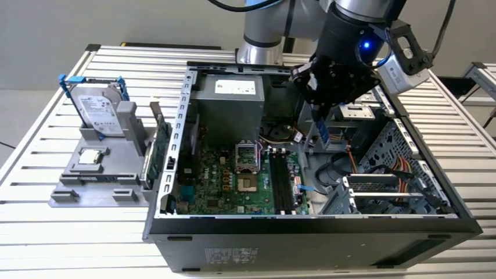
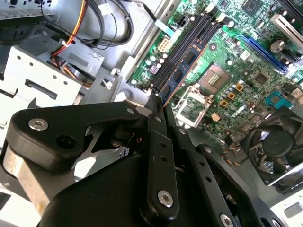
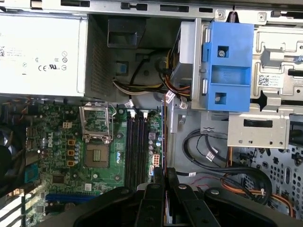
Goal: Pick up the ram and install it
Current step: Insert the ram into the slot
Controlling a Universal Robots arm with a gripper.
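- 1 pincer (image 1: 317,103) was clenched on 1 ram (image 1: 316,133).
- The ram hung on end inside 1 open computer case (image 1: 310,238), over the green board (image 1: 225,186).
- 1 silver drive (image 1: 101,113) and 1 small chip (image 1: 92,156) sat outside, on the surface (image 1: 46,232).

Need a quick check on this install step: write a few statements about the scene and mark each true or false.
1. The gripper is shut on the ram. True.
2. The ram is already seated in the memory slots. False: it hangs from the gripper above the motherboard.
3. The hard drive stands on the grey holder outside the case, at the exterior view's left. True.
4. The case is closed. False: its side is open and the motherboard shows.
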